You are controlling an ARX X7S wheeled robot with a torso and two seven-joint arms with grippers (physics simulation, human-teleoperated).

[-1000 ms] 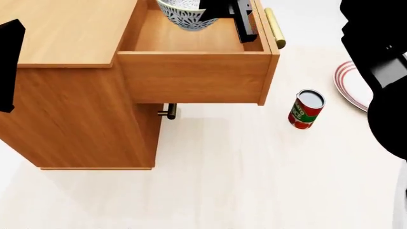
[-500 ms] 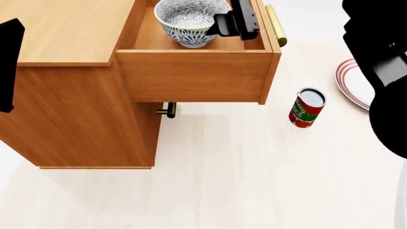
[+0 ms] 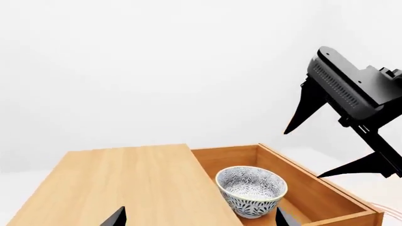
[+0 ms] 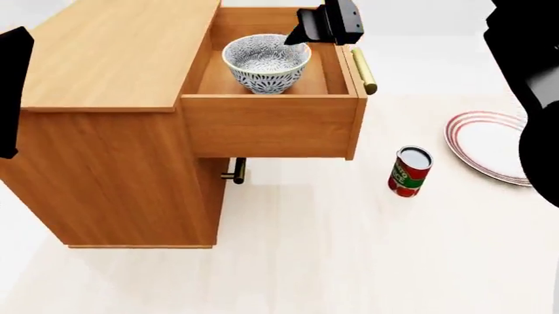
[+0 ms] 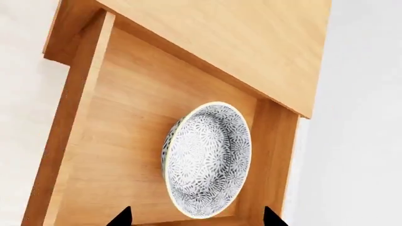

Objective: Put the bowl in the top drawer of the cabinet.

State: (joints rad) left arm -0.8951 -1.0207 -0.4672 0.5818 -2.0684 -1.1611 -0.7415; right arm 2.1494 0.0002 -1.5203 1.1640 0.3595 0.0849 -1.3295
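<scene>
The speckled bowl [image 4: 266,62] sits upright on the floor of the pulled-out top drawer [image 4: 266,124] of the orange-brown cabinet [image 4: 114,150]. My right gripper [image 4: 302,34] hangs open above the drawer's far right side, clear of the bowl. In the right wrist view the bowl [image 5: 207,160] lies below, between the spread fingertips [image 5: 122,219], and nothing touches it. My left gripper [image 3: 197,221] is open over the cabinet top [image 3: 125,183], and its view shows the bowl [image 3: 251,190] in the drawer with the right gripper [image 3: 304,153] above.
A red tomato can [image 4: 410,171] stands on the pale floor right of the drawer. A red-ringed white plate [image 4: 489,147] lies farther right. The drawer's brass bar handle [image 4: 362,70] juts to the right. A smaller brass handle [image 4: 233,171] sticks out below the drawer.
The right gripper has let go of the bowl and risen away from it. The bowl now rests in the drawer. The head view has shifted, and more of the cabinet top shows.
</scene>
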